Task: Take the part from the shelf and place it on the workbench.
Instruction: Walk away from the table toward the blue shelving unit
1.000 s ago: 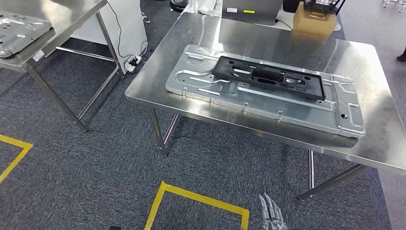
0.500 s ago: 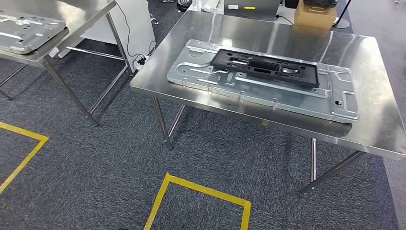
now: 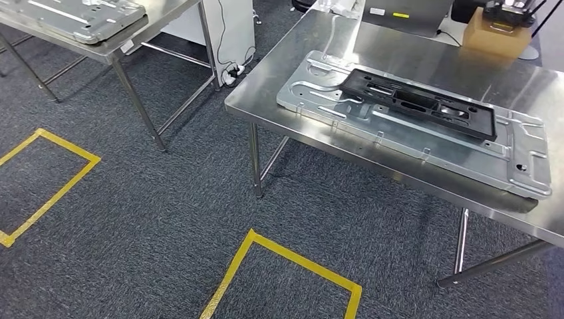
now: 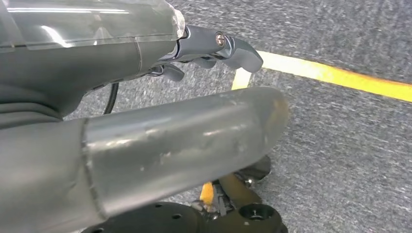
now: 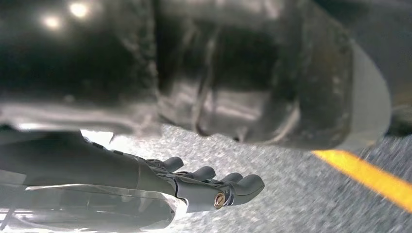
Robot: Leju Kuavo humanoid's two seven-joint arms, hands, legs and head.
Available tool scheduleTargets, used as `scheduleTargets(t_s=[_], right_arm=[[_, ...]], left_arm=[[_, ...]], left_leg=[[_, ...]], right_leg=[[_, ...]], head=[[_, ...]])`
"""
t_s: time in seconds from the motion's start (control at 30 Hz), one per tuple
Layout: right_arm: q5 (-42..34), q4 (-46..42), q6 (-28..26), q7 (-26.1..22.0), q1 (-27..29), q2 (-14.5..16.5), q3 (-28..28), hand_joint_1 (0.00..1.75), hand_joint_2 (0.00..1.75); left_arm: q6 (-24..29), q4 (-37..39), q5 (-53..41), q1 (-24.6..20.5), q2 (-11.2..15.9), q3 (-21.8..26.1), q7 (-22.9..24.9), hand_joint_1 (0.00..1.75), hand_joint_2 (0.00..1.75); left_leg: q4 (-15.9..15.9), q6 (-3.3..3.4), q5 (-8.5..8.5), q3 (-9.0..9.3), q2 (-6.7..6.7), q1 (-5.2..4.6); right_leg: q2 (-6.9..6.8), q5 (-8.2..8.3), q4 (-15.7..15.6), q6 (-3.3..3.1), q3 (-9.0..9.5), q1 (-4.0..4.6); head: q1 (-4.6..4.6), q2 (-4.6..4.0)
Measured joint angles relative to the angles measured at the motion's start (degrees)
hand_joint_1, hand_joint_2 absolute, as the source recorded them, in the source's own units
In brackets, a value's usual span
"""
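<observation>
On the workbench [image 3: 279, 86], black part [image 3: 418, 104] atop metal panel [image 3: 412, 126]; left hand [image 4: 214, 48] and right hand [image 5: 214, 187] empty, fingers loosely extended.

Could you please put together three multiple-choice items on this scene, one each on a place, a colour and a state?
1. Where does the black part lie?
A. on the carpet
B. on the silver panel on the near table
C. in the cardboard box

2. What colour are the lines taped on the carpet?
A. yellow
B. red
C. white

3. How does the right hand stand?
A. it grips the black part
B. it presses on the table
C. it holds nothing, fingers stretched out over the carpet

Answers: 1 B, the head view shows the part resting along the panel's far side. 2 A, the tape outlines are yellow. 3 C, the right wrist view shows straight fingers with nothing in them.
</observation>
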Motion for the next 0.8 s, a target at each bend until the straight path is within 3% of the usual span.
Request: scheduleTargets(t_s=[0.03,0.07,0.13,0.17,0.23,0.3,0.37,0.43,0.5,0.53,0.57,0.6,0.67,0.7,0.73,0.8], right_arm=[[0.05,0.01,0.81,-0.59,-0.01,-0.01,-0.15,0.00,0.00],[0.11,0.01,1.31,-1.11,-0.02,-0.02,-0.24,0.00,0.00],[0.26,0.01,1.83,-1.71,-0.05,-0.03,-0.37,0.00,0.00],[0.31,0.02,1.94,-1.83,-0.06,-0.04,-0.41,0.00,0.00],[0.47,0.07,2.18,-2.07,-0.13,-0.04,-0.47,0.00,0.00],[0.78,0.12,2.58,-2.49,-0.23,-0.02,-0.48,0.00,0.00],[1.08,0.16,2.88,-2.76,-0.26,0.01,-0.48,0.00,0.00],[1.24,0.25,3.06,-2.63,-0.17,0.00,-0.48,0.00,0.00],[1.40,0.34,3.25,-2.22,-0.08,-0.03,-0.49,0.00,0.00],[1.52,0.38,3.38,-1.96,-0.08,-0.04,-0.49,0.00,0.00],[1.64,0.40,3.55,-1.68,-0.11,-0.04,-0.49,0.00,0.00],[1.76,0.44,3.74,-1.38,-0.15,-0.04,-0.48,0.00,0.00],[1.92,0.46,4.04,-0.84,-0.19,-0.03,-0.48,0.00,0.00],[1.96,0.46,4.13,-0.68,-0.19,-0.03,-0.48,0.00,0.00],[1.97,0.46,4.17,-0.59,-0.19,-0.03,-0.48,0.00,0.00],[1.98,0.46,4.22,-0.55,-0.19,-0.02,-0.48,0.00,0.00]], left_arm=[[-0.01,0.00,-0.05,0.07,0.02,0.00,0.04,0.00,0.00],[-0.02,0.00,-0.07,0.13,0.03,0.00,0.08,0.00,0.00],[-0.04,0.00,-0.09,0.11,0.03,0.00,0.11,0.00,0.00],[-0.04,0.00,-0.10,0.02,0.03,0.00,0.13,0.00,0.00],[-0.04,0.00,-0.14,-0.08,0.04,0.00,0.16,0.00,0.00],[-0.03,0.00,-0.18,0.03,0.11,0.00,0.29,0.00,0.00],[-0.01,0.00,-0.21,0.13,0.21,0.00,0.51,0.00,0.00],[-0.01,0.00,-0.23,0.00,0.25,0.00,0.70,0.00,0.00],[-0.04,0.00,-0.21,-0.06,0.22,0.00,0.80,0.00,0.00],[-0.06,0.00,-0.20,0.02,0.21,0.00,0.83,0.00,0.00],[-0.07,0.00,-0.16,0.12,0.21,0.00,0.87,0.00,0.00],[-0.07,0.00,-0.13,0.21,0.23,0.00,0.91,0.00,0.00],[-0.09,0.00,-0.14,0.14,0.28,0.00,0.96,0.00,0.00],[-0.11,0.00,-0.19,0.06,0.31,0.00,0.96,0.00,0.00],[-0.14,0.00,-0.22,-0.02,0.31,0.00,0.97,0.00,0.00],[-0.15,0.00,-0.25,-0.08,0.32,0.00,0.97,0.00,0.00]], left_leg=[[0.09,-0.07,0.09,-0.12,-0.75,0.00],[0.21,-0.16,0.14,-0.15,-1.52,0.01],[0.50,-0.44,0.18,-0.21,-2.96,-0.01],[0.73,-0.71,0.20,-0.40,-3.64,-0.07],[0.97,-1.48,0.41,-0.96,-4.80,-0.07],[1.03,-2.26,0.62,-1.47,-5.73,0.14],[3.17,-2.77,-0.89,-2.58,-3.96,0.12],[9.62,-3.14,-4.67,-5.45,-0.90,0.07],[16.40,-3.50,-7.52,-8.38,0.33,0.22],[17.46,-3.60,-7.54,-8.65,0.60,0.29],[16.03,-3.61,-6.43,-7.65,0.86,0.34],[12.48,-3.49,-4.59,-5.55,1.42,0.35],[4.25,-2.98,-2.02,-1.01,3.95,0.00],[1.77,-2.74,-1.59,0.32,5.10,-0.24],[0.74,-2.58,-1.70,0.82,5.88,-0.46],[0.67,-2.44,-1.63,0.88,5.76,-0.54]], right_leg=[[0.10,0.62,0.51,0.04,-0.26,-0.07],[0.35,2.53,-1.75,0.01,0.78,-0.15],[2.50,6.85,-9.67,-0.21,4.45,-0.38],[3.85,8.14,-12.97,-0.35,5.84,-0.47],[5.24,8.52,-15.30,-0.69,6.61,-0.38],[4.00,8.83,-15.60,-1.26,6.59,-0.36],[2.47,9.20,-16.08,-2.10,6.68,-0.55],[0.71,9.32,-16.29,-2.63,6.58,-0.46],[-1.17,9.29,-16.20,-2.75,6.35,-0.25],[-2.01,9.26,-16.16,-2.74,6.27,-0.18],[-2.77,9.22,-16.12,-2.70,6.27,-0.14],[-3.44,9.16,-16.07,-2.60,6.35,-0.11],[-4.59,8.91,-15.90,-2.22,6.53,0.13],[-4.95,8.79,-15.80,-2.03,6.57,0.29],[-5.17,8.70,-15.73,-1.88,6.57,0.44],[-5.29,8.67,-15.68,-1.77,6.54,0.50]], head=[[0.01,0.00],[0.01,0.00],[0.01,0.00],[-0.01,0.00],[-0.02,0.00],[-0.01,0.00],[-0.10,0.00],[-0.20,0.00],[-0.21,0.00],[-0.21,0.00],[-0.21,0.00],[-0.21,0.00],[-0.21,0.00],[-0.21,0.00],[-0.21,0.00],[-0.21,0.00]])
